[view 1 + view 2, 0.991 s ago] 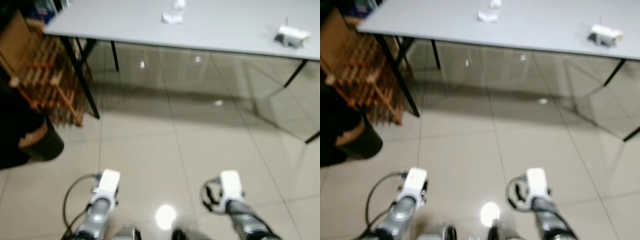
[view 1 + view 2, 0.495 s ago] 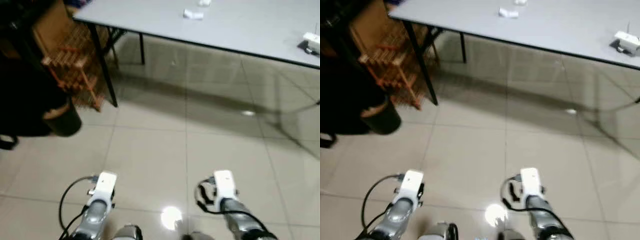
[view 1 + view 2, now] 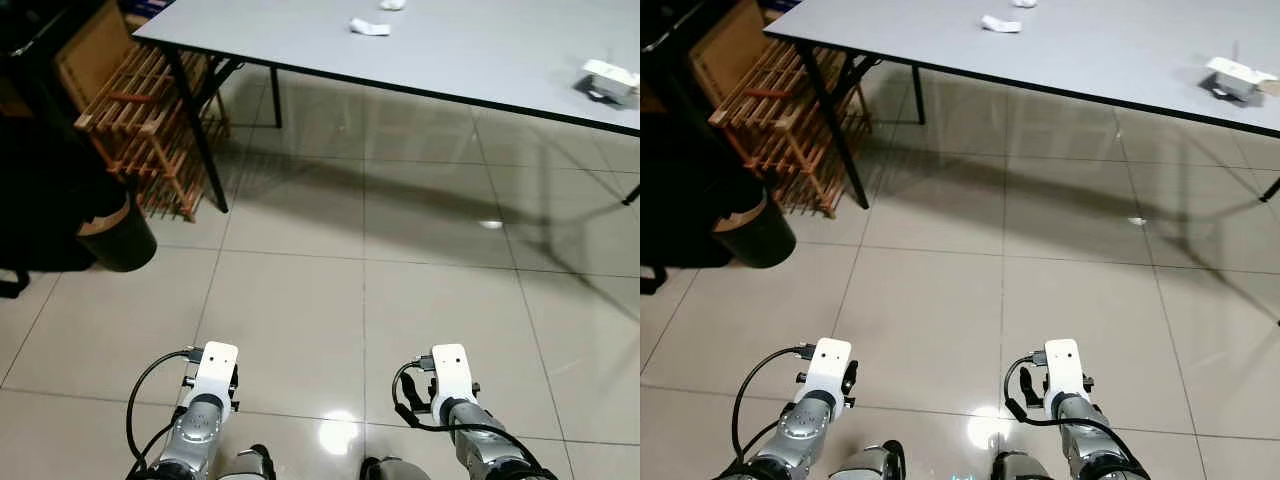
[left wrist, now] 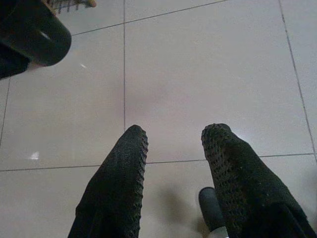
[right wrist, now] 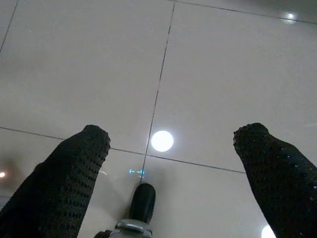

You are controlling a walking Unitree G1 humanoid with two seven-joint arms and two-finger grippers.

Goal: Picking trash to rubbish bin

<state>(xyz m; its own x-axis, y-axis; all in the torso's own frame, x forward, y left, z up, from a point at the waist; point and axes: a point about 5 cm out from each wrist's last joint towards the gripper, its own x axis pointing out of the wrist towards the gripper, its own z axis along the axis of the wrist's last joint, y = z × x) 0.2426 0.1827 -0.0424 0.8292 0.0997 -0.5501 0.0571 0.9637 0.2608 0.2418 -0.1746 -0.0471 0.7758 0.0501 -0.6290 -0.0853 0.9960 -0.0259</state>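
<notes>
Shiny pale floor tiles spread out in front of the robot, and a ceiling light shines back off them. A long grey table on thin black legs stands farther ahead. On its far side lie two small white scraps of trash, close to each other. A small white box sits near the right end of the table, well apart from the scraps. To the left of the table, a wooden rack leans beside the table leg. Just in front of the rack stands a black bin with a brown rim, on the floor near something big and dark.

Both arms hang low in front of the robot. The left gripper points down at the floor with its two black fingers a little apart and nothing between them. The bin shows near it. The right gripper also points at the floor, its fingers spread wide with nothing in them.
</notes>
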